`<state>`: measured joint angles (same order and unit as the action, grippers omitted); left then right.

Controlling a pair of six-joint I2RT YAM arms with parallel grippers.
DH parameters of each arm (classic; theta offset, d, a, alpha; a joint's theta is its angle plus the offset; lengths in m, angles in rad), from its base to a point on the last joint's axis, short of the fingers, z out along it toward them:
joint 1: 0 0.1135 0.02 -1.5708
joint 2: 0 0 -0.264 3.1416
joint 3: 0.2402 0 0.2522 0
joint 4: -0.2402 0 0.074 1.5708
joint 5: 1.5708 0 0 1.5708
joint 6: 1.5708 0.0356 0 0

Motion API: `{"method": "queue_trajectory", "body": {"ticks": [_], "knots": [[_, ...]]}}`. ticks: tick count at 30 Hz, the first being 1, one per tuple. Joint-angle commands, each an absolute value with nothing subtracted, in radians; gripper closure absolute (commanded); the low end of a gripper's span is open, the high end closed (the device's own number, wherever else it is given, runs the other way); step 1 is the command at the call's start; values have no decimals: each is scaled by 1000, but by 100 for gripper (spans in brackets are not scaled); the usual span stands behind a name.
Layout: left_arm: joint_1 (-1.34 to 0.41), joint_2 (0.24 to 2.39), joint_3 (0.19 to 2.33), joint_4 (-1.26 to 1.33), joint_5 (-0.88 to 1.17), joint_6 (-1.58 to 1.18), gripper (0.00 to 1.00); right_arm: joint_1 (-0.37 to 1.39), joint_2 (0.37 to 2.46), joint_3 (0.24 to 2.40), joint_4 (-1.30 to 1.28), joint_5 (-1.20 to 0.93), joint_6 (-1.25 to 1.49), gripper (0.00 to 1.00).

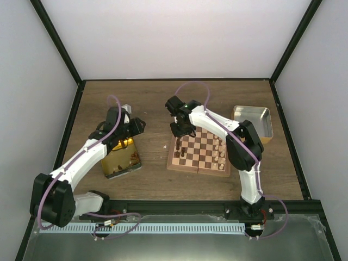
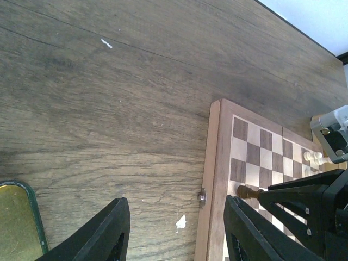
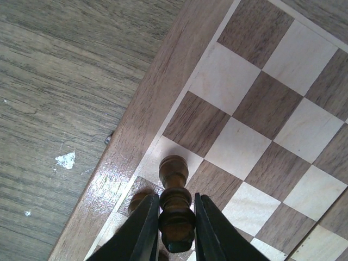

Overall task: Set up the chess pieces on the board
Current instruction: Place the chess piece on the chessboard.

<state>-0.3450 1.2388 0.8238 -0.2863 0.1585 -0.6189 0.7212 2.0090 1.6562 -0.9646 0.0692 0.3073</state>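
The right fingers point(image 3: 142, 231) are clenched on a dark chess piece point(image 3: 174, 204) over the far left corner of the board point(image 3: 250, 109); the left fingers point(image 2: 109, 234) hang released over the counter point(image 2: 109, 109), left of the board

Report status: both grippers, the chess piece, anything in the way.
Right gripper shut on a dark chess piece, over the board edge squares. Left gripper open, empty. A second dark piece close beside it.

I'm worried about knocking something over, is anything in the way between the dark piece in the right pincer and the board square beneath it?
Nothing visible lies under it: the squares below the dark piece in the right pincer look bare. Another dark chessman stands close beside it, near the board edge.
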Motion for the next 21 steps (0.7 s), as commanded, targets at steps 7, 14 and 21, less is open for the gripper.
{"method": "queue_trajectory", "body": {"ticks": [7,14,21], "knots": [[-336,1212,815,-285,156,-604,50,729,2019,1701,-961,73,297,77],[-334,1210,818,-291,153,-604,50,729,2000,1709,-942,71,313,73],[-328,1187,820,-313,123,-607,50,729,1981,1700,-913,76,342,73]]}}
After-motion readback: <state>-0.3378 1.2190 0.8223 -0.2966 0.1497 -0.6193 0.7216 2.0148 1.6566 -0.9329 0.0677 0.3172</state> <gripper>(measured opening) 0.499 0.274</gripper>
